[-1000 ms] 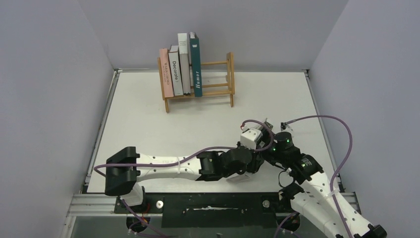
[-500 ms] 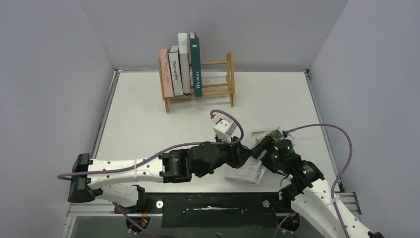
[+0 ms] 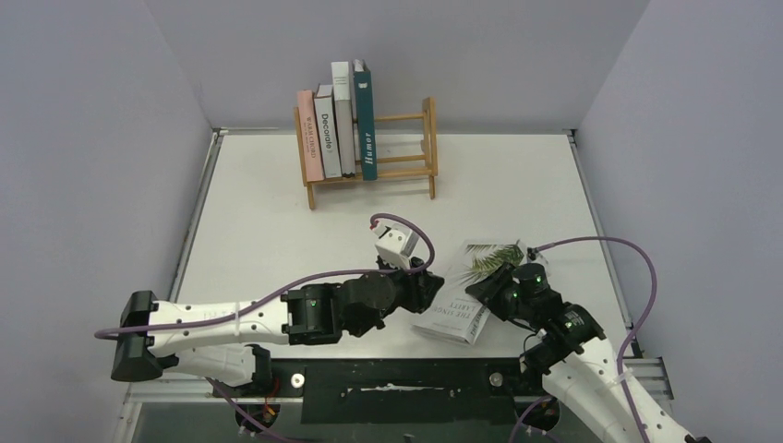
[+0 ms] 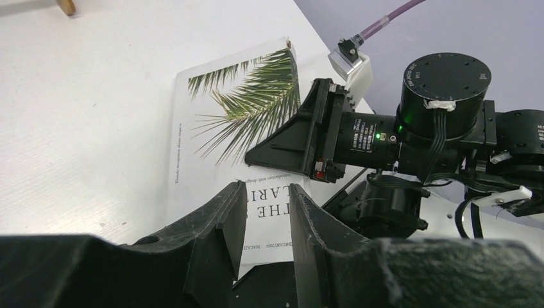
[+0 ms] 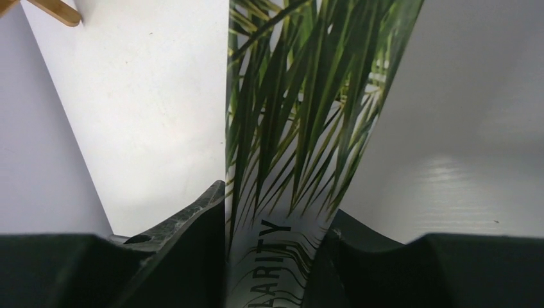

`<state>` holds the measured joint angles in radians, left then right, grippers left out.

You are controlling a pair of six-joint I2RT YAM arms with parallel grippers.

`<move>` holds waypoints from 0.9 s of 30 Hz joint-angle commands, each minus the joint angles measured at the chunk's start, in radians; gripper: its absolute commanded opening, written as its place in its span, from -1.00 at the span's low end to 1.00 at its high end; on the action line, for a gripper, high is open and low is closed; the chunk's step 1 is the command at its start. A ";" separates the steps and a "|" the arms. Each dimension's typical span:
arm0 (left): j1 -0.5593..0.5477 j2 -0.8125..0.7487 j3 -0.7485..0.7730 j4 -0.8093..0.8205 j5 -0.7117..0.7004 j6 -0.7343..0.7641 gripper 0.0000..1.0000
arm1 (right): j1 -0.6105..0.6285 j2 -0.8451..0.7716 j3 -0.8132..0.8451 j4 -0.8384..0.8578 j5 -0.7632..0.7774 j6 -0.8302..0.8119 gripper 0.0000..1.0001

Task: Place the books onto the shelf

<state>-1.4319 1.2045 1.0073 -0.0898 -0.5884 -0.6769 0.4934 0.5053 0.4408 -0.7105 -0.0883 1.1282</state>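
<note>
The white book with green palm fronds on its cover (image 3: 460, 312) lies slantwise on the near right part of the white desk (image 3: 277, 231). Its fronds point toward the near left, and one near corner is close to the desk's front edge. Black capitals on the cover read "THE" and "LARI" in the left wrist view and "ARITY" in the right wrist view. The smaller print is too fine to read.

The right gripper (image 5: 276, 215) has its fingers closed on the book's right-hand edge, one on each face, with the cover running steeply away between them. The left gripper (image 4: 266, 189) hovers over the book's near left end. Its fingers are a narrow gap apart with nothing between them, and the cover shows through the gap. The gripped edge is lifted off the desk.

Bare desk separates the book from the small light-wood slatted shelf (image 3: 403, 159), which stands well apart at the far edge. Four books stand upright at the shelf's left end, side by side:
- a pink book (image 3: 307, 138) with faint spine lettering
- a pale-spined book lettered "Decorate" (image 3: 327, 134)
- a plain grey book (image 3: 343, 120)
- a dark teal book (image 3: 367, 125) lettered "Humor"

Open rails show between the dark teal book and the right end post. Pale grey walls (image 3: 92, 138) close in the desk on the left, far and right sides.
</note>
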 commanded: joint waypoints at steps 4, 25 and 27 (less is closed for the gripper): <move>0.000 -0.096 -0.013 -0.011 -0.073 -0.012 -0.39 | 0.009 0.010 0.001 0.096 0.030 -0.015 -0.53; 0.011 -0.440 -0.114 -0.163 -0.464 0.017 -0.41 | 0.011 0.355 0.512 0.509 0.216 -0.496 -0.99; 0.012 -0.453 -0.128 -0.162 -0.489 0.011 -0.41 | 0.012 0.433 0.567 0.583 0.228 -0.557 -0.99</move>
<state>-1.4246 0.7746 0.8978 -0.2588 -0.9974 -0.6693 0.4984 0.8223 0.8913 -0.3889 0.0834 0.7395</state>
